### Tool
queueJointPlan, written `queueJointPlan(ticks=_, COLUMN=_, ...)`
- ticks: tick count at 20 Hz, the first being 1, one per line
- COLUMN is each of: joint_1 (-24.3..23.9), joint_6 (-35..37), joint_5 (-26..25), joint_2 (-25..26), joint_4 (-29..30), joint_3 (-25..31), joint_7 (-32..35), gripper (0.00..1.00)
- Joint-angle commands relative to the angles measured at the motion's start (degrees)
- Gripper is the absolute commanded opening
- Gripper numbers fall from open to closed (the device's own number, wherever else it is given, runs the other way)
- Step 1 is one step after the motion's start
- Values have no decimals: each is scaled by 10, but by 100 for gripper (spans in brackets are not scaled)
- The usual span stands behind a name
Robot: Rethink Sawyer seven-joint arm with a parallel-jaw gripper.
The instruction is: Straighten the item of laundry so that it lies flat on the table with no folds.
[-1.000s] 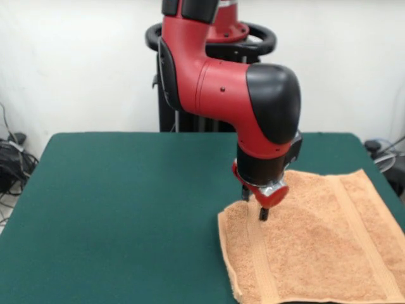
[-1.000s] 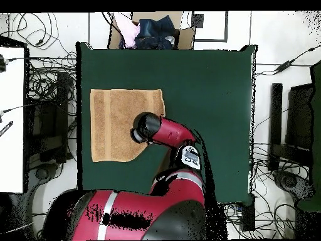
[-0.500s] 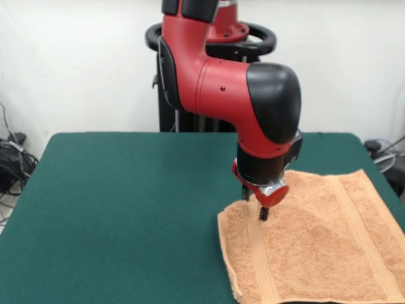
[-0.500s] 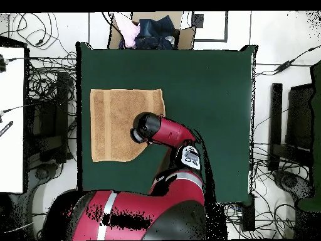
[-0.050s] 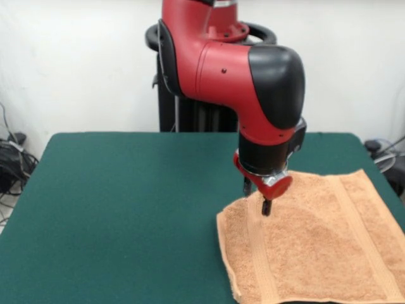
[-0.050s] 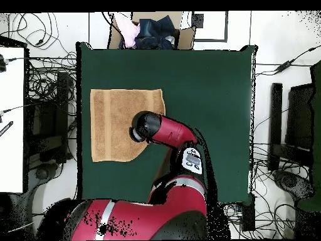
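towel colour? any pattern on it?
Light orange-tan towel, plain terry with two flat woven bands near opposite edges. Front view shows it best.

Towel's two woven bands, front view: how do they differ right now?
The left woven band runs close to the towel's left edge, and the end effector hangs over its far end. The right woven band lies nearer the towel's right edge, well clear of the end effector. Both are flat, smoother strips running near-to-far across the terry.
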Motion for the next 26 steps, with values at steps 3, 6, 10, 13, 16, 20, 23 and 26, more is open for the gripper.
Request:
queueJointPlan(ticks=3, joint_1=-13, joint_6=-29, joint_5=-27, joint_2=43, joint_4=28, joint_3=60, joint_7=7, gripper=100)
queueJointPlan(ticks=6, joint_1=-26, joint_6=-48, joint_5=-34, joint_2=55, joint_4=28, joint_3=63, joint_7=-5, gripper=100)
queueJointPlan(ticks=10, joint_1=-40, joint_6=-68, joint_5=-46, joint_2=58, joint_4=41, joint_3=67, joint_7=-12, gripper=100)
queueJointPlan(ticks=13, joint_1=-58, joint_6=-83, joint_5=-57, joint_2=58, joint_4=52, joint_3=76, joint_7=-18, gripper=100)
queueJointPlan(ticks=16, joint_1=-66, joint_6=-91, joint_5=-65, joint_2=49, joint_4=65, joint_3=84, joint_7=-11, gripper=100)
queueJointPlan(ticks=20, joint_1=-67, joint_6=-95, joint_5=-77, joint_2=33, joint_4=86, joint_3=87, joint_7=2, gripper=100)
queueJointPlan(ticks=23, joint_1=-70, joint_6=-122, joint_5=-82, joint_2=56, joint_4=76, joint_3=94, joint_7=7, gripper=100)
queueJointPlan(ticks=26, joint_1=-58, joint_6=-153, joint_5=-83, joint_2=94, joint_4=47, joint_3=94, joint_7=27, gripper=100)
